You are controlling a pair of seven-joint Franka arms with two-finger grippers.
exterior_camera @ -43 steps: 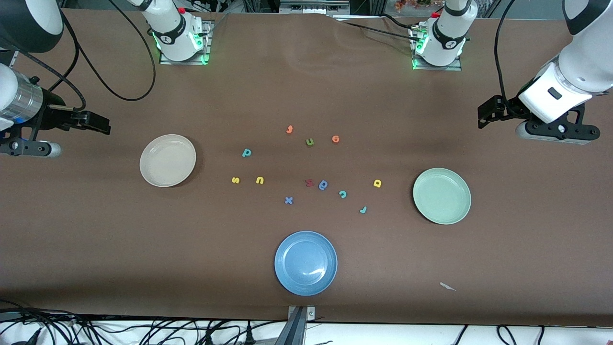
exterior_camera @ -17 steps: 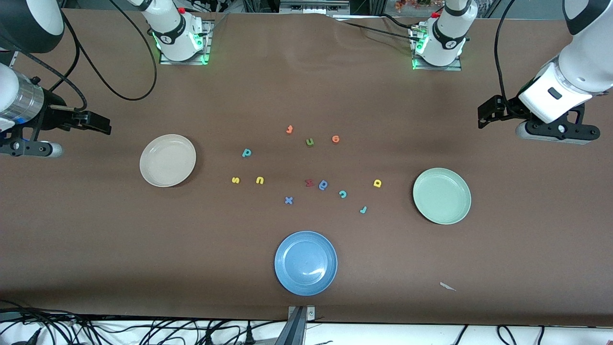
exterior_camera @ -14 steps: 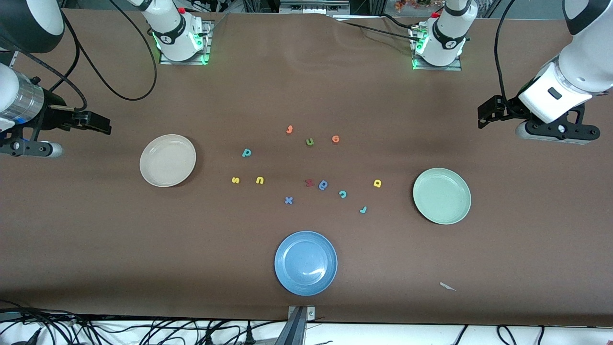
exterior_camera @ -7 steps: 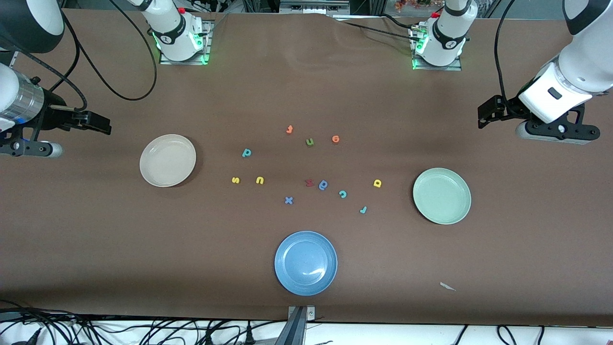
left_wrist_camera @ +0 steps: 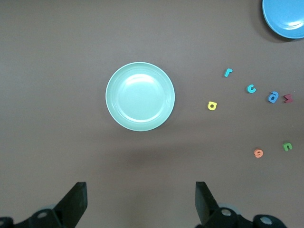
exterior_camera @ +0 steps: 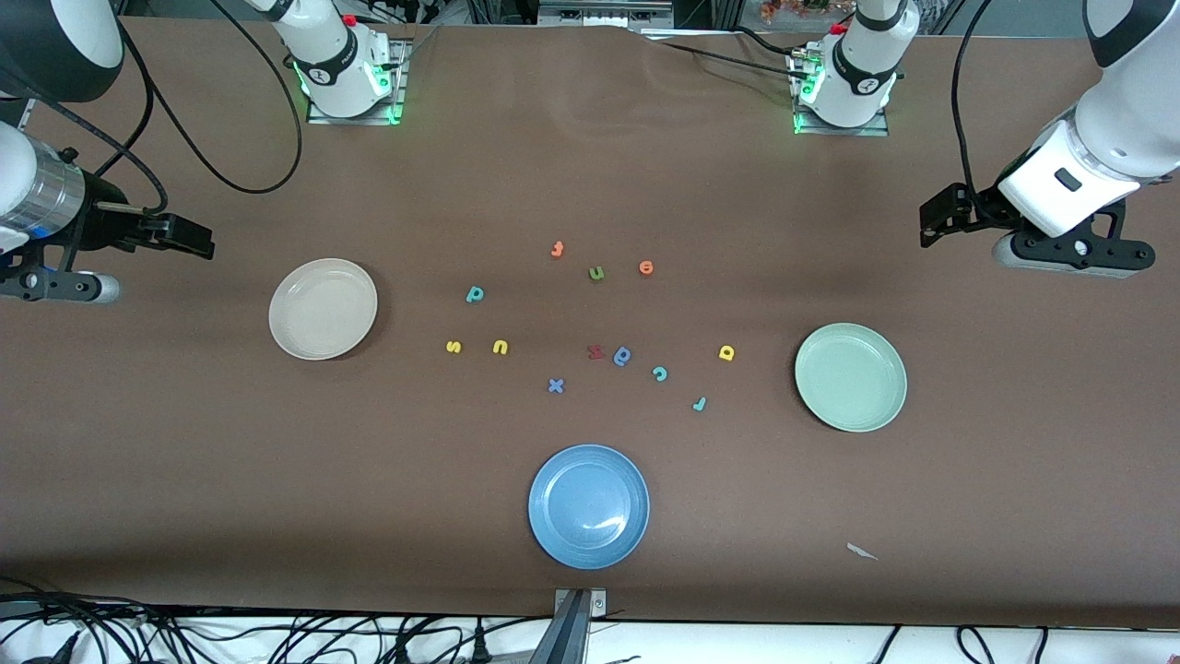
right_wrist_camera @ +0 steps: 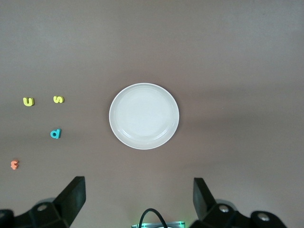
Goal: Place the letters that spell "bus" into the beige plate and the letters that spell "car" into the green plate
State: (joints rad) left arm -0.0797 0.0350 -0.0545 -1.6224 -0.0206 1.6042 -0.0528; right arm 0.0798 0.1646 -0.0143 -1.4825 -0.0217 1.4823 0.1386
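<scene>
The tabletop (exterior_camera: 590, 184) carries three plates; the blue plate (exterior_camera: 588, 506) is the landmark, nearest the front camera; the beige plate (exterior_camera: 323, 308) lies farther from the camera than it, toward the right arm's end; the green plate (exterior_camera: 850, 376) likewise, toward the left arm's end; both are empty. The left gripper (left_wrist_camera: 140, 202) waits above the tabletop near the green plate, jaws wide apart, holding nothing; the right gripper (right_wrist_camera: 138, 199) waits the same way near the beige plate. All letters lie farther from the camera than the blue plate: b (exterior_camera: 475, 294), u (exterior_camera: 500, 347), s (exterior_camera: 453, 347) toward the beige plate; c (exterior_camera: 660, 373), r (exterior_camera: 699, 403), a (exterior_camera: 726, 352) toward the green plate.
</scene>
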